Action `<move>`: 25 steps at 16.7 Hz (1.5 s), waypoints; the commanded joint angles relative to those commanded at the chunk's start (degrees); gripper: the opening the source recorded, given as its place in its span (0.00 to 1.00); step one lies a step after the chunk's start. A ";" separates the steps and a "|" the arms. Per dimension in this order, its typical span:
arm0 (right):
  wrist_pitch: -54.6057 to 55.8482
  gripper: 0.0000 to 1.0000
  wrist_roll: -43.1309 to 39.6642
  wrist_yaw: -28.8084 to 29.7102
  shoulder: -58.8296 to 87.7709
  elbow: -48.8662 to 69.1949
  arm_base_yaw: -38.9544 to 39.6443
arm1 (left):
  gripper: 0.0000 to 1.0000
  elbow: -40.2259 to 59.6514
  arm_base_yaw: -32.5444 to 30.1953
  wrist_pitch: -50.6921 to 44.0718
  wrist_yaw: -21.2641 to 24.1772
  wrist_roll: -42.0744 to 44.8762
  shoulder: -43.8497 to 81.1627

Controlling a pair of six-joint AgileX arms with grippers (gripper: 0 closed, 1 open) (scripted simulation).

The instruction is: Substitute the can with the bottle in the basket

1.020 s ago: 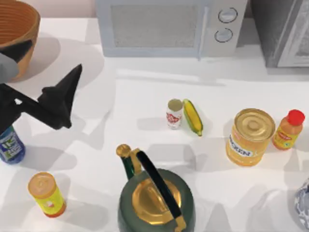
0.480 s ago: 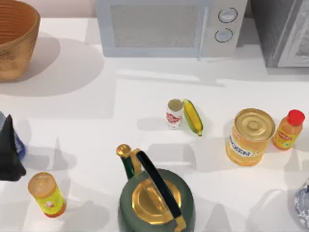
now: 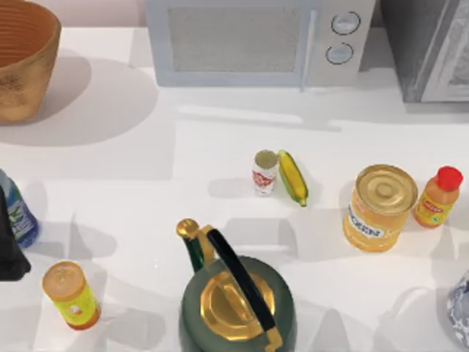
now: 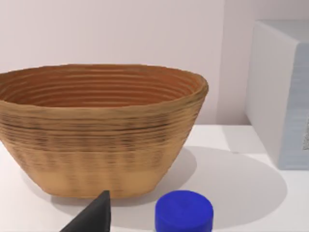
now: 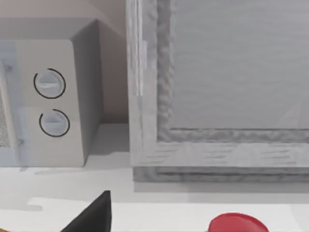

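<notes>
Your left end effector (image 3: 9,253) sits at the top view's left edge, just beside the upright bottle (image 3: 18,209), which stands slightly above it in frame. Whether it is released or clenched, you cannot tell. The basket (image 3: 22,62) waits in the upper left.

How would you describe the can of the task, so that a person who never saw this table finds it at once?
Start at the microwave at the back and come forward to mid-table. There the can stands upright, just left of the banana. It is slim and white with red markings, far smaller than the big yellow tin to its right.
</notes>
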 joint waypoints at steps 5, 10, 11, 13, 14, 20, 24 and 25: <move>0.00 1.00 0.00 0.00 0.00 0.00 0.00 | 1.00 0.65 0.54 1.88 -0.19 0.10 3.46; 0.00 1.00 0.00 0.00 0.00 0.00 0.00 | 1.00 2.00 2.10 11.59 0.38 0.53 17.71; 0.00 1.00 0.00 0.00 0.00 0.00 0.00 | 1.00 2.13 2.35 14.36 0.80 0.71 21.55; 0.00 1.00 0.00 0.00 0.00 0.00 0.00 | 1.00 2.13 2.91 20.26 1.94 1.18 29.82; 0.00 1.00 0.00 0.00 0.00 0.00 0.00 | 1.00 2.03 3.27 23.27 2.60 1.45 34.12; 0.00 1.00 0.00 0.00 0.00 0.00 0.00 | 1.00 0.68 6.46 39.16 6.67 3.04 58.09; 0.00 1.00 0.00 0.00 0.00 0.00 0.00 | 1.00 -0.37 7.71 44.85 8.44 3.77 66.48; 0.00 1.00 0.00 0.00 0.00 0.00 0.00 | 1.00 -0.48 7.78 45.31 8.60 3.85 67.11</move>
